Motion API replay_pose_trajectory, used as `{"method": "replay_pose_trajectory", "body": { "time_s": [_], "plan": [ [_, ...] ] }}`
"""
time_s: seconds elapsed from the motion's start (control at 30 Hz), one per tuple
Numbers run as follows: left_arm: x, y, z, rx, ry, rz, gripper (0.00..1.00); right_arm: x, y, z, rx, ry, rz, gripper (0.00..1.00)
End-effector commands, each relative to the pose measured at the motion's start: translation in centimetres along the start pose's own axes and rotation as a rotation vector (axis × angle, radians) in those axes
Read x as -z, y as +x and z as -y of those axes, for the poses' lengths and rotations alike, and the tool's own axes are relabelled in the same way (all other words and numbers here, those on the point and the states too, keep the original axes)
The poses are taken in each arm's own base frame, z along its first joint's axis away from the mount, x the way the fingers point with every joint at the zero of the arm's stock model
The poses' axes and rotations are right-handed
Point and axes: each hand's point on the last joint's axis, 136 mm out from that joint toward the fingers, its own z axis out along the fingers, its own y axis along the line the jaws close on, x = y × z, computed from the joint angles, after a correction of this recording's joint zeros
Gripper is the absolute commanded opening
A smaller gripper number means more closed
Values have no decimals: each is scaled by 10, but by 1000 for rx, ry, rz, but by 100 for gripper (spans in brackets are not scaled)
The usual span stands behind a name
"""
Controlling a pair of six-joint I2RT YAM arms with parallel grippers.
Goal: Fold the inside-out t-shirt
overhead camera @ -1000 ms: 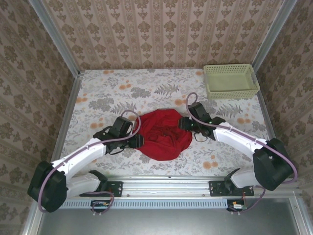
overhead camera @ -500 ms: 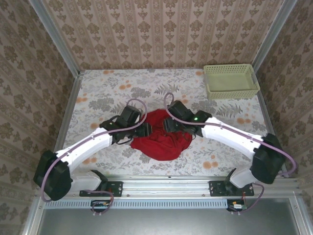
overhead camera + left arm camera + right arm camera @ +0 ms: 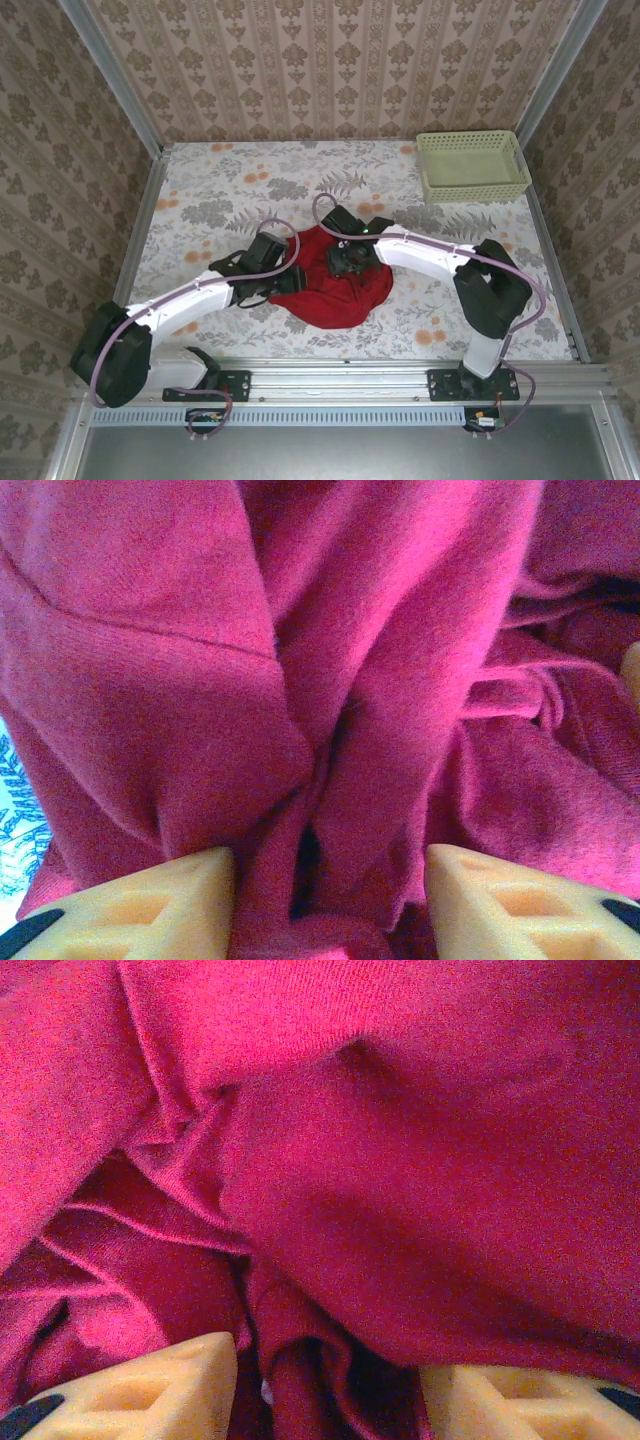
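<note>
No legible text or labels.

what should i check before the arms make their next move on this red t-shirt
1. Cloth between fingers of left pincer: ok.
2. Cloth between fingers of right pincer: ok.
3. Pincers clamped on the t-shirt: not ok, jaws apart, cloth loose.
4. Flat t-shirt: not ok, bunched in a heap.
5. Which part of the t-shirt each pincer faces: cannot tell.
6. Arms away from basket: ok, it sits at the table far right corner.

Pale yellow-green plastic basket (image 3: 471,166) parked in the far right corner of the floral-print table (image 3: 220,190), patterned wallpaper walls (image 3: 330,60) all around.
</note>
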Motion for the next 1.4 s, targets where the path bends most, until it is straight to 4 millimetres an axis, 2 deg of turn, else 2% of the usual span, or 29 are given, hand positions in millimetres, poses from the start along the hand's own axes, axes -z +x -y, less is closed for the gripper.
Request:
{"method": "replay_pose_trajectory", "body": {
  "time_s": [0.0, 0.07, 0.13, 0.23, 0.27, 0.47, 0.6, 0.67, 0.77, 0.9, 0.97, 1.07, 1.23, 1.37],
  "plan": [
    [1, 3, 0, 22, 19, 6, 53, -6, -2, -4, 5, 0, -32, 47],
    [0, 4, -3, 22, 10, 8, 53, -7, -5, -5, 15, 7, -32, 40],
    [1, 6, -7, 22, -4, 8, 53, -3, -8, -5, 20, 5, -19, 24],
    [3, 5, -13, 24, -28, 17, 52, 16, -15, -7, 27, -15, 21, 3],
    [4, 4, -15, 26, -34, 24, 52, 28, -19, -9, 31, -29, 45, 0],
    [9, -7, -32, 61, -56, 48, 46, 110, -32, -22, 50, -192, 213, 0],
    [10, -14, -45, 77, -78, 51, 43, 149, -33, -15, 11, -276, 300, 0],
    [12, -17, -49, 78, -90, 50, 41, 159, -32, -4, -23, -294, 340, 0],
    [22, -23, -42, 28, -112, 67, 40, 163, -26, 9, -54, -291, 367, 0],
    [52, -38, -5, -89, -114, 138, 46, 154, -10, 21, -87, -293, 394, 0],
    [58, -42, 17, -124, -70, 154, 50, 146, -1, 27, -103, -292, 396, 0],
    [49, -43, 45, -151, 7, 122, 53, 135, 12, 30, -115, -310, 397, 0],
    [15, -40, 71, -181, 44, 35, 54, 123, 25, 38, -155, -318, 407, 0],
    [-7, -38, 75, -192, 13, -11, 53, 119, 30, 44, -169, -298, 410, 0]
  ]
}}
